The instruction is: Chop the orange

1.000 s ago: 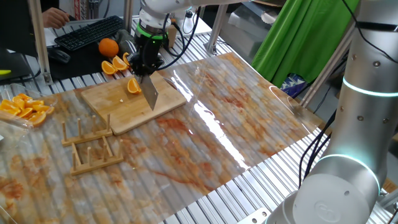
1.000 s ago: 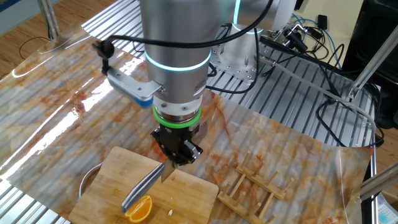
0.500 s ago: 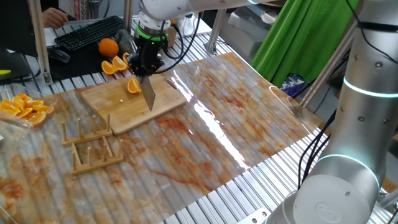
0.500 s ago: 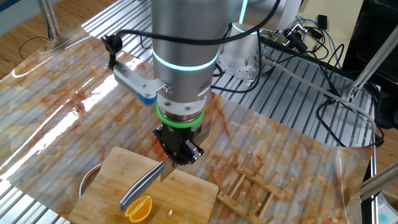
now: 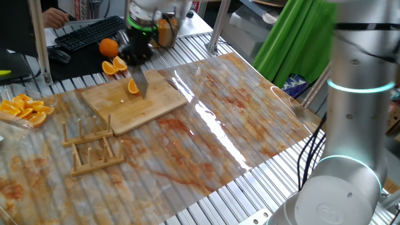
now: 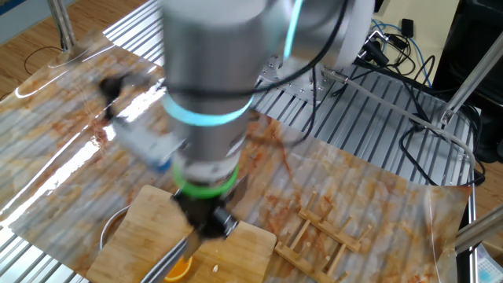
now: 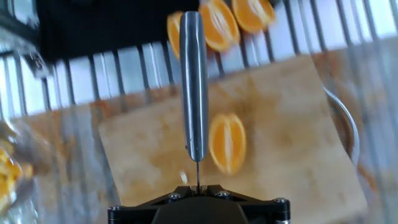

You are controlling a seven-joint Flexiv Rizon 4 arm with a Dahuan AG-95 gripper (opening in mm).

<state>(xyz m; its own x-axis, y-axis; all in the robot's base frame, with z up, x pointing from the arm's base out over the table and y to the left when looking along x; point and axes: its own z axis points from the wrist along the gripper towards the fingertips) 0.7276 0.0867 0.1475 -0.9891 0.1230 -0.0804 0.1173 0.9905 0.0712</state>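
Hand view | your end effector is clamped on the steel-bladed knife, pointing down | small orange wedge lies on the bamboo chopping board, just right of the blade

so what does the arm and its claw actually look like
The arm is made of thick, round, silver-grey segments with a glowing light-blue ring at each joint. A green band sits just above the black claw. Black cables loop along the arm near the wrist. No markings are readable.
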